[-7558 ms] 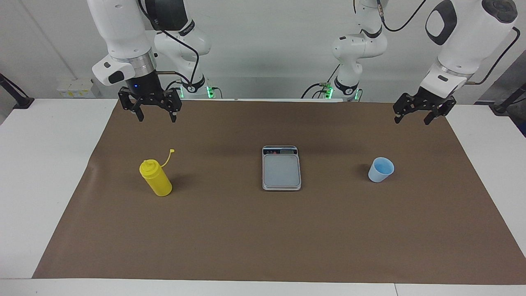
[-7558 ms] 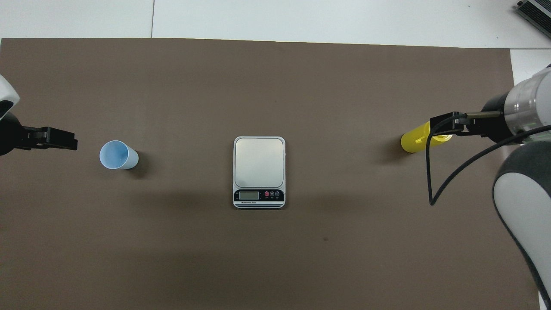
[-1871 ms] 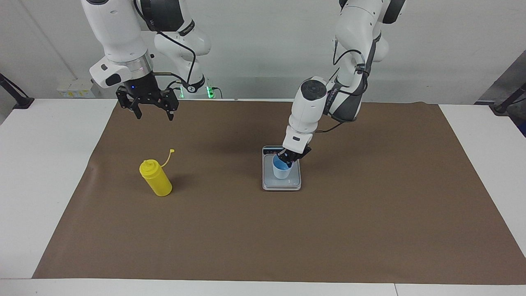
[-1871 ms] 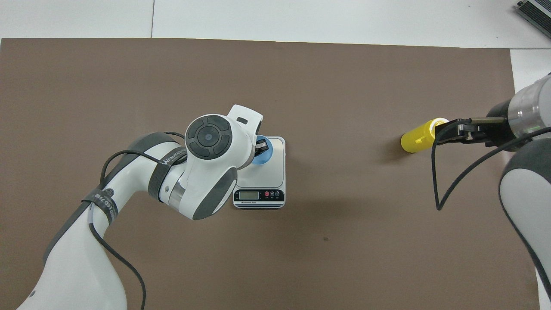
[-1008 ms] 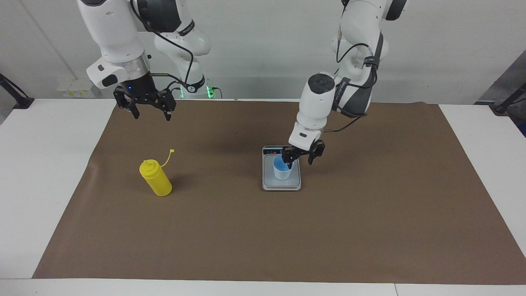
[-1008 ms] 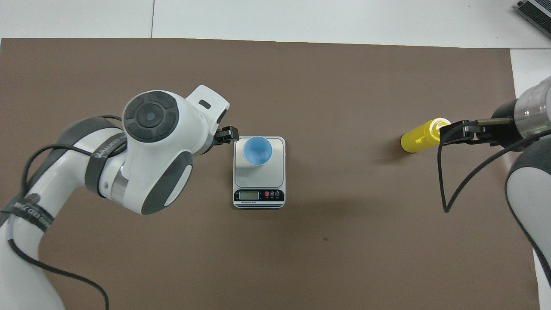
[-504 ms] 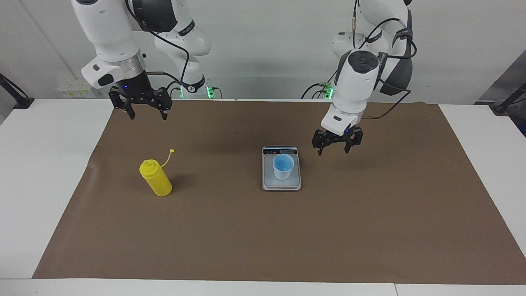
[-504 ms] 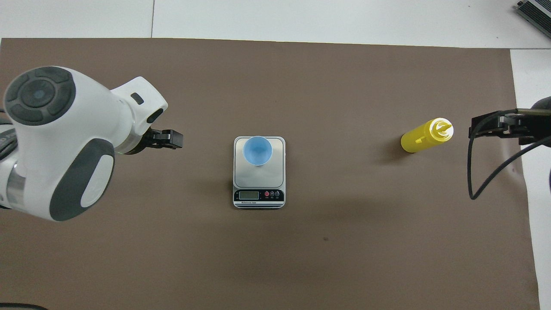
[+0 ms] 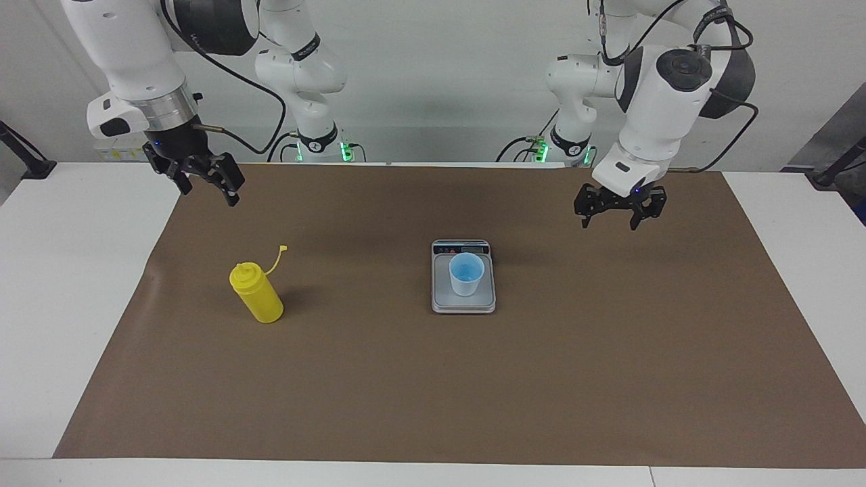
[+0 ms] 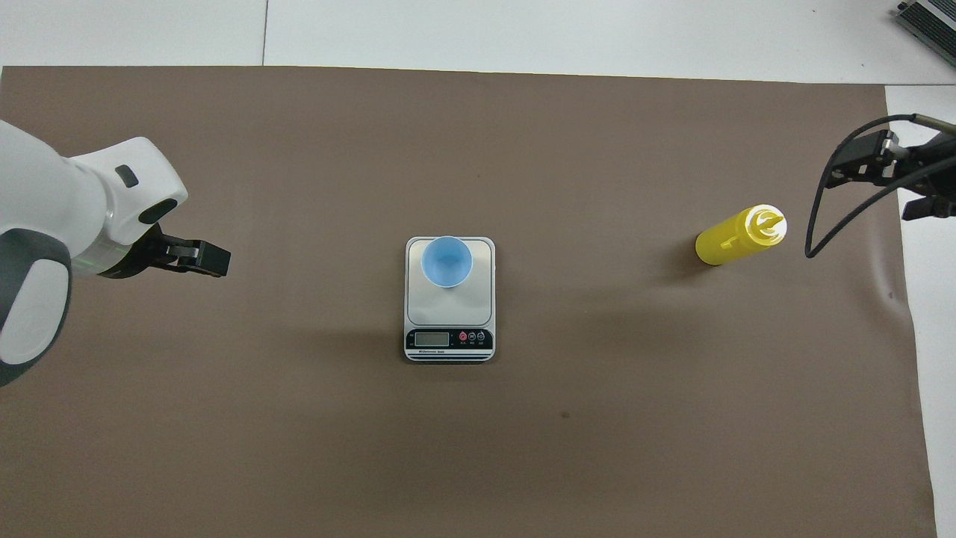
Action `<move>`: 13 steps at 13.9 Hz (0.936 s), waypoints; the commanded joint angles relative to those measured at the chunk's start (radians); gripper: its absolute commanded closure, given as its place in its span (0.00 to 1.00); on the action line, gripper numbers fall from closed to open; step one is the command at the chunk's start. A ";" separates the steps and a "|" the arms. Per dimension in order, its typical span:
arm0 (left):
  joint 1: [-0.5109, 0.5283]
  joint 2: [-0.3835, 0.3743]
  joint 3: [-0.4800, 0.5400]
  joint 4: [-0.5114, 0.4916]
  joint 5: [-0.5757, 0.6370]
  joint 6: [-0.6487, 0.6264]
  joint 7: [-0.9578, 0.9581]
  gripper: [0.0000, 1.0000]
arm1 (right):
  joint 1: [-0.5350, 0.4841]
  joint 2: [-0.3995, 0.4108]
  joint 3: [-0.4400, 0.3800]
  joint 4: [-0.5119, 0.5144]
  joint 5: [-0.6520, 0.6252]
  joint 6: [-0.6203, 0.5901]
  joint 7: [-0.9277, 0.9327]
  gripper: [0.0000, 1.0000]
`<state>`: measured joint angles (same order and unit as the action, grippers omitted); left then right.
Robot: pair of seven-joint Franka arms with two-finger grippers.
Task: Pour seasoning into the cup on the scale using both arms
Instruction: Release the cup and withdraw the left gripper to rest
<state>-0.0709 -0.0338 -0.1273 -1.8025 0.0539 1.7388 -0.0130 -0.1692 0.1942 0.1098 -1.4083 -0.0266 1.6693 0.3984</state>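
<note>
Facing: cup (image 9: 467, 274) upright on scale (image 9: 463, 302) at frame centre, bottle (image 9: 257, 293) mid-height below right gripper (image 9: 208, 193), left gripper (image 9: 610, 224) up top, both spread and empty; overhead: nothing between bottle (image 10: 736, 237) and cup (image 10: 447, 261), yet an off-centre grab could well topple the bottle, a careless pour nudge the cup.

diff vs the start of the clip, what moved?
The cup went from the mat at the left arm's end onto the scale, carried and let go by the left gripper, now open, empty and pulled back over the mat. The right gripper, open, swung outward toward the right arm's end. The yellow bottle and scale stayed put.
</note>
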 commanded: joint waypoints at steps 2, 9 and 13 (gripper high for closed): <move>0.054 -0.011 -0.006 0.067 -0.008 -0.093 0.085 0.00 | -0.048 0.209 0.004 0.215 0.008 0.022 0.048 0.00; 0.074 -0.029 -0.011 0.081 -0.012 -0.125 0.070 0.00 | -0.085 0.332 0.004 0.190 0.054 0.115 0.068 0.00; 0.102 -0.018 -0.011 0.153 -0.129 -0.140 -0.025 0.00 | -0.105 0.338 0.004 0.092 0.128 0.083 0.191 0.00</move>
<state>0.0043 -0.0439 -0.1288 -1.6932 -0.0370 1.6321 -0.0115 -0.2662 0.5395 0.1068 -1.2667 0.0560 1.7656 0.5359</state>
